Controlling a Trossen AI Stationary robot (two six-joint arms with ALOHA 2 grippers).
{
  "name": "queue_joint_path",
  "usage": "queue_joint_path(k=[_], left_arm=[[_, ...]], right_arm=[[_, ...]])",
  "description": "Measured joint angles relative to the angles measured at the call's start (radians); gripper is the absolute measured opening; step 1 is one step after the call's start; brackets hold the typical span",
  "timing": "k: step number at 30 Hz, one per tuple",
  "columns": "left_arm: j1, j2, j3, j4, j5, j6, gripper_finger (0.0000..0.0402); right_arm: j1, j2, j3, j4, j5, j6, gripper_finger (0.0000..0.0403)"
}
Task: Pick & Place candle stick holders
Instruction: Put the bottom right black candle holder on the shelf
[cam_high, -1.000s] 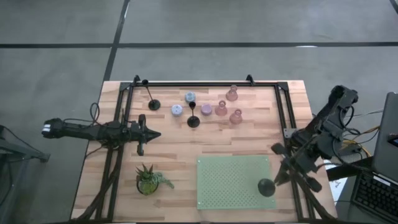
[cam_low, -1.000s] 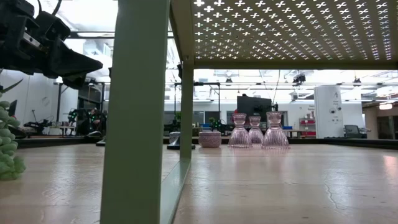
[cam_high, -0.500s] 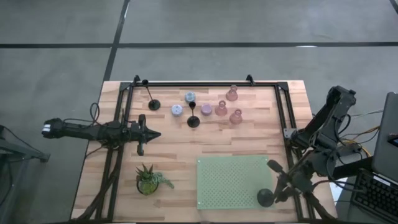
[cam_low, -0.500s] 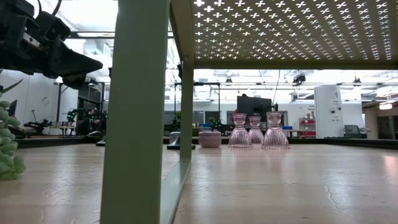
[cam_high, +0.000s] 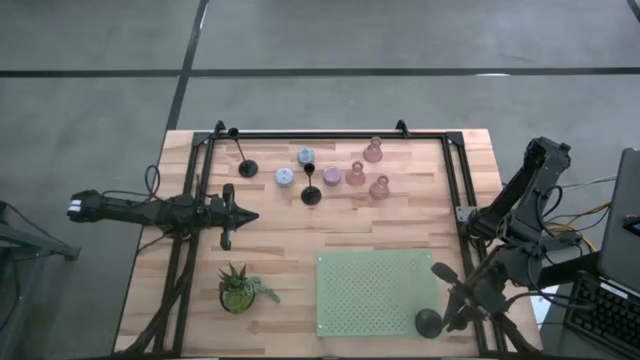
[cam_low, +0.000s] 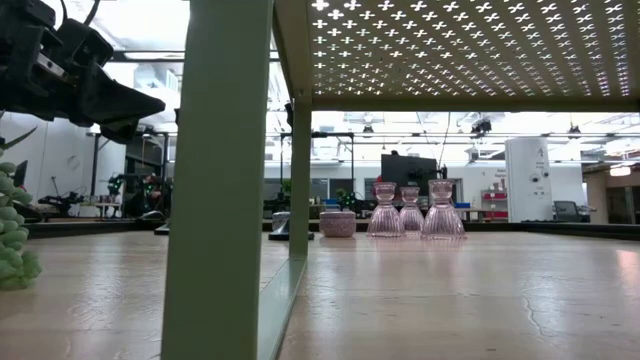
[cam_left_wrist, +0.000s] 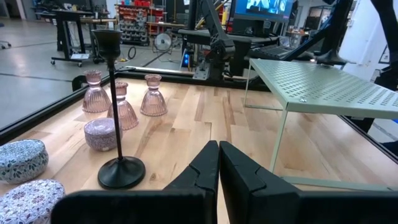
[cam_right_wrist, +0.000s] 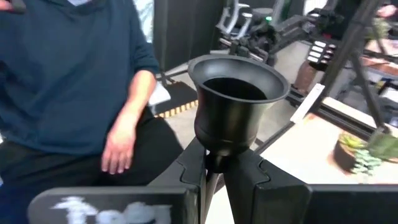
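Observation:
My right gripper is shut on a black candle stick holder over the near right corner of the green perforated shelf. Whether its base touches the shelf I cannot tell. Its cup rises just past my fingertips. The other holders stand on their bases at the far middle of the table: two black stemmed ones and three pink bells, near two pale-blue round tins and a lilac one. My left gripper waits shut at the table's left. My right gripper pinches the black holder's thin stem just under the cup between its two fingers. The fingers come nearly level from the table's right, slanting toward the near edge, and lie across the stem. The holder stands roughly upright, cup up; its base is hidden in the wrist view.
A small potted plant stands near the front left. Black frame rails run along the far and side edges of the table. A person in a blue top sits beyond the table's near right corner.
My right gripper has carried the black holder toward the table's near edge, from above the shelf's right side to its near right corner, sinking slightly. It has stayed shut on the stem.

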Motion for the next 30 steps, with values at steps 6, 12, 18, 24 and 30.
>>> queue_joint_path(k=[6, 12, 18, 24, 30], left_arm=[[0.0, 0.0, 0.0, 0.0, 0.0, 0.0, 0.0016], [0.0, 0.0, 0.0, 0.001, 0.0, 0.0, 0.0016], [0.0, 0.0, 0.0, 0.003, 0.0, 0.0, 0.0016], [0.0, 0.0, 0.0, 0.002, 0.0, 0.0, 0.0016], [0.0, 0.0, 0.0, 0.002, 0.0, 0.0, 0.0016]], right_arm=[[0.0, -0.048, -0.027, -0.004, 0.034, 0.01, 0.0034], [0.0, -0.081, -0.064, -0.005, 0.033, 0.035, 0.0034], [-0.001, -0.078, -0.073, -0.001, 0.035, 0.048, 0.0034], [-0.001, -0.078, -0.074, -0.001, 0.035, 0.052, 0.0049], [-0.001, -0.078, -0.074, -0.006, 0.039, 0.075, 0.0076]])
